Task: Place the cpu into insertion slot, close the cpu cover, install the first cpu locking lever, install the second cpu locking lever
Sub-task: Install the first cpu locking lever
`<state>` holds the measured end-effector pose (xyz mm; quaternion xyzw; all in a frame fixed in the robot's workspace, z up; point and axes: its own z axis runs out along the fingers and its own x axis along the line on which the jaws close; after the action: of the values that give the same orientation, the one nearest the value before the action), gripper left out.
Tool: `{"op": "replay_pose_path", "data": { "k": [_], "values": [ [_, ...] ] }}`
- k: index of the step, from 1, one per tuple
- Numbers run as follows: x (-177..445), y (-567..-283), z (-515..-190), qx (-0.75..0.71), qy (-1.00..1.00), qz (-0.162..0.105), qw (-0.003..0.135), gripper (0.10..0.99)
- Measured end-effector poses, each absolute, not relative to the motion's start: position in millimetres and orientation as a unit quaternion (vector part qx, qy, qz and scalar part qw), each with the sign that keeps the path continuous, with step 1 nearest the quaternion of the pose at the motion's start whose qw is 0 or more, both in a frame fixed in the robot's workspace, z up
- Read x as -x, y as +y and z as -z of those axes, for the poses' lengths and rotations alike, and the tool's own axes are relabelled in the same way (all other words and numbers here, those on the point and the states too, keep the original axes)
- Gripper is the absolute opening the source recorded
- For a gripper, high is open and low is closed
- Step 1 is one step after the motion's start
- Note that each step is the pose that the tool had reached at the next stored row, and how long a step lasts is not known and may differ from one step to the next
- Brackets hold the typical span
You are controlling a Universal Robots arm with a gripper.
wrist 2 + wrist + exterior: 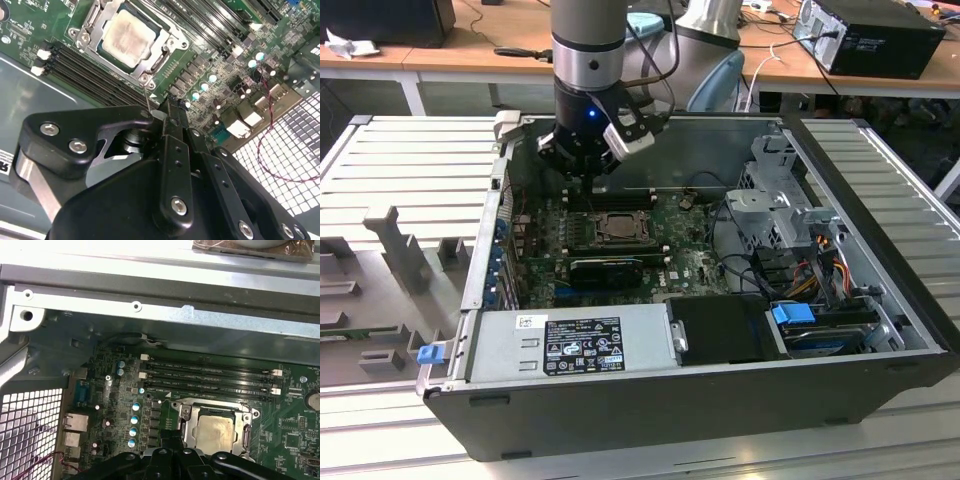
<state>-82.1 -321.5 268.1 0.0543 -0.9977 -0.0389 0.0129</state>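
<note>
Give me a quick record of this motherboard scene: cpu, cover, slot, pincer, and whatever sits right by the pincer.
cpu: seated in the insertion slot, dull grey metal top facing up
cpu cover: down, framing the cpu
pincer: over the green board, beside a corner of the slot, next to the memory slots
thin metal rod: runs from that corner towards the pincer's tip
case: open, lying on its side

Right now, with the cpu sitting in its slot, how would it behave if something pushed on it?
The cpu looks like a flat, rigid metal-topped square, so it probably would not flex or roll. The cpu cover frames its edges, so a sideways push likely would not shift it. Its smudged top may be slick.
</note>
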Motion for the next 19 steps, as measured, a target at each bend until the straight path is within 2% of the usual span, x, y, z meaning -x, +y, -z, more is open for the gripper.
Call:
{"op": "replay_pose_path", "data": {
  "k": [19],
  "values": [
    [102.6,-317.8,-259.8,-0.036,-0.998,0.046,0.011,0.106]
  ]
}}
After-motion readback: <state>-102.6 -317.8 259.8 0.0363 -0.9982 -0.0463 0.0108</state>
